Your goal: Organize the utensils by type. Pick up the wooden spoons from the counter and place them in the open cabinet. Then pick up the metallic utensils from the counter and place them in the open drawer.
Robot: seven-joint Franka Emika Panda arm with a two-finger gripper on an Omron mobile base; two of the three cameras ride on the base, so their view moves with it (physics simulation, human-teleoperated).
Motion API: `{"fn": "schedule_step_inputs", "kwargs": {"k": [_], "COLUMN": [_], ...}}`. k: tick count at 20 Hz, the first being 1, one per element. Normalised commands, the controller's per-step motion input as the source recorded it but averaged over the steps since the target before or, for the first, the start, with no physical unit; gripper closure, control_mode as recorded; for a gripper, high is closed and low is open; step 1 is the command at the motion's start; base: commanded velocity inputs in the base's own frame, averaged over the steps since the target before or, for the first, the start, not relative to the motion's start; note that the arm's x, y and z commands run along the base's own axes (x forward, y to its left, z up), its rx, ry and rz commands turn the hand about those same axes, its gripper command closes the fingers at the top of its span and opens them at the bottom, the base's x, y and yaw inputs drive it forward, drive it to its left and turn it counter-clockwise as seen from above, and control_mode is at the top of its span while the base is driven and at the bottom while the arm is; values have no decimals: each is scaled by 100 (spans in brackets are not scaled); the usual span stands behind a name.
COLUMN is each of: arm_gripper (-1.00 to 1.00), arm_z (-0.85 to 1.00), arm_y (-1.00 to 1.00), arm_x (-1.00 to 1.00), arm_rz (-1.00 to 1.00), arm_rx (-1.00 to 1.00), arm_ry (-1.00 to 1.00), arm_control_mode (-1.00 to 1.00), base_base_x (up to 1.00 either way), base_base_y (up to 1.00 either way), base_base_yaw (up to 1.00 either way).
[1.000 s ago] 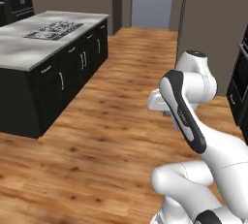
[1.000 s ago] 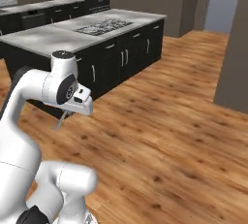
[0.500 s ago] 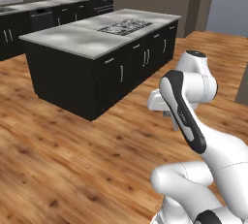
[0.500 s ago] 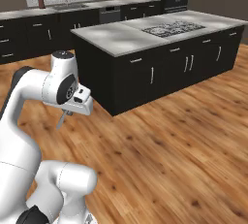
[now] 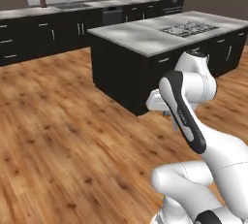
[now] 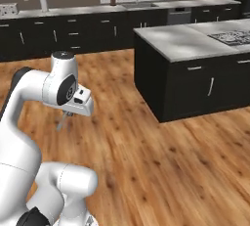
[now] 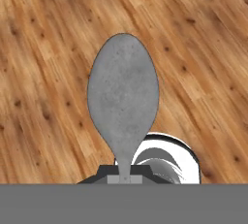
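Note:
My gripper (image 7: 124, 175) is shut on the thin handle of a small silver spoon (image 7: 123, 97), one of the metallic utensils. The spoon's oval bowl points away from the hand, over bare wooden floor. In the right base view the gripper (image 6: 67, 115) hangs at the end of the folded arm, with the spoon (image 6: 61, 122) pointing down and to the left, well above the floor. In the left base view the gripper (image 5: 170, 114) sits in front of the island's dark side. The wooden spoons, the open cabinet and the open drawer are out of view.
A black kitchen island (image 5: 145, 36) (image 6: 195, 39) with a pale worktop and a cooktop stands ahead to the right. A long counter (image 6: 97, 9) with a sink runs along the back wall over black cabinet fronts. Wooden floor (image 5: 58, 121) lies open between them.
The whole scene has swung across both base views, so the base has turned: the island slid right and the back-wall counter came into sight. The arm keeps its pose and the spoon.

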Motion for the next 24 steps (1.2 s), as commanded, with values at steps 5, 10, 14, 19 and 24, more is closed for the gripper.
{"fn": "schedule_step_inputs", "kwargs": {"k": [5, 10, 14, 19, 24], "arm_gripper": [100, 100, 100, 100, 100], "arm_z": [0, 0, 0, 0, 0], "arm_y": [0, 0, 0, 0, 0], "arm_x": [0, 0, 0, 0, 0], "arm_rz": [0, 0, 0, 0, 0], "arm_rx": [0, 0, 0, 0, 0], "arm_ry": [0, 0, 0, 0, 0], "arm_control_mode": [100, 100, 100, 100, 100], "base_base_x": [4, 53, 89, 100, 100], "base_base_y": [0, 0, 0, 0, 1], "base_base_yaw": [49, 38, 27, 19, 7]}}
